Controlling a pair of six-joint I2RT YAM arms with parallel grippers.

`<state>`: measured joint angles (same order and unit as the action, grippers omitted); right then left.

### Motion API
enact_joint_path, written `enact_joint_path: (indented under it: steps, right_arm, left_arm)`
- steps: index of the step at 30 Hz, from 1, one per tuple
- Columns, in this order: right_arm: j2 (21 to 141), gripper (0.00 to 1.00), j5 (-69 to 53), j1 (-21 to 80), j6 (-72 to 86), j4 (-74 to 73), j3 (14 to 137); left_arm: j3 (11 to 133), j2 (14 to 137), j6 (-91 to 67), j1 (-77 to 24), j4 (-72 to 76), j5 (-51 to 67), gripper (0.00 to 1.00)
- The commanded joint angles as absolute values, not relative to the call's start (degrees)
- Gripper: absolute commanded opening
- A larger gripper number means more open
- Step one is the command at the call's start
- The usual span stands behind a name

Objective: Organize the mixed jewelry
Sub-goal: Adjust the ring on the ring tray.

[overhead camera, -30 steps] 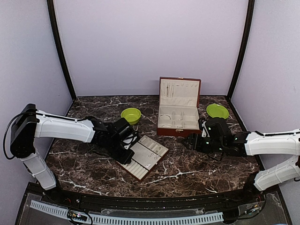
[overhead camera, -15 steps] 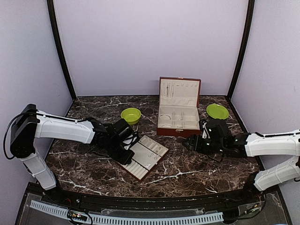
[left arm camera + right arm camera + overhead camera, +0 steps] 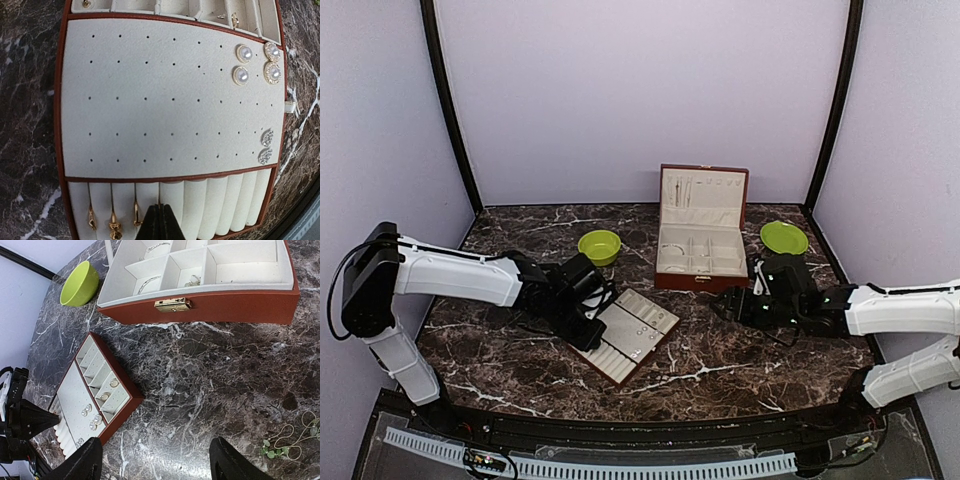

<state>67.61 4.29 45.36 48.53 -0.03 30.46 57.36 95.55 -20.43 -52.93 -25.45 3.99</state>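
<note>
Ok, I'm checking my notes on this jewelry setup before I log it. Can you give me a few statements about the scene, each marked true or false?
1. The box is open. True.
2. The left end effector is wide open. False: it is shut, with its tip at the ring rolls of the tray.
3. The right end effector is open and empty. True.
4. A necklace lies on the table, outside the box. True.
5. The tray's pin panel is full. False: a few earrings sit along one edge, and most holes are bare.
6. In the top view the bowl stands right of the box. False: it stands to the left, and the plate is on the right.
</note>
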Motion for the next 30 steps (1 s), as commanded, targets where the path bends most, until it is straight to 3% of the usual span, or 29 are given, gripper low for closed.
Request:
enact_joint_path:
  steps: [1, 14, 30]
  right_arm:
    - [66.22, 0.74, 4.83, 45.01, 48.32, 0.65, 30.63]
    - [68.35, 0.82, 1.75, 45.01, 43.38, -1.06, 34.48]
    - [82.67, 0.85, -6.77, 45.00, 35.80, 1.64, 43.80]
  left_arm:
    - [59.55, 92.61, -20.96, -53.10, -28.64, 3.54, 0.09]
    - [59.65, 82.82, -27.51, -53.10, -26.14, 3.62, 0.47]
    - [39.46, 72.71, -47.58, -52.82, -9.35, 10.20, 0.69]
